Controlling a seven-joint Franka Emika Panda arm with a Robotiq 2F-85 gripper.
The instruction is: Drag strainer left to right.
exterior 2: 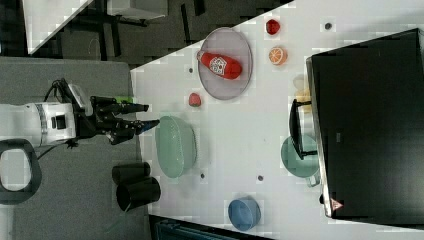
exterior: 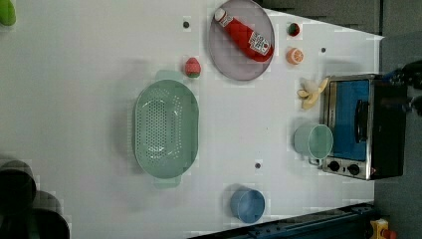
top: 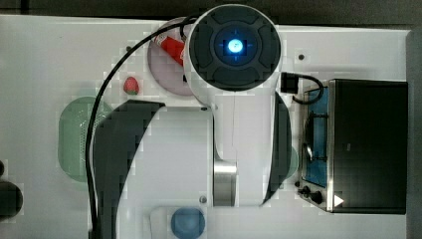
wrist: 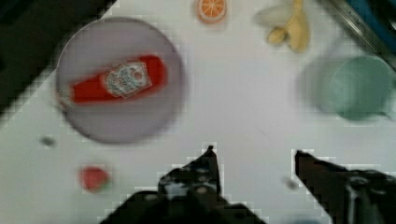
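Observation:
The strainer [exterior: 165, 128] is a pale mint-green oval colander dotted with holes. It rests on the white table toward the left view's left, and in the top view the strainer [top: 74, 139] lies at the left, partly behind the arm's dark cable. My gripper [exterior 2: 152, 114] is open. In the right view it sits just to the left of the strainer [exterior 2: 175, 146], fingers pointing toward its rim and apart from it. In the wrist view the gripper [wrist: 254, 154] has nothing between its two dark fingers, only bare table.
A ketchup bottle [exterior: 244, 36] lies on a grey plate [exterior: 231, 59], with a strawberry [exterior: 192, 67] beside the strainer. An orange half [exterior: 294, 56], banana [exterior: 311, 93], green cup [exterior: 314, 141] and toaster oven [exterior: 366, 127] crowd the left view's right. A blue bowl [exterior: 247, 205] sits near the edge.

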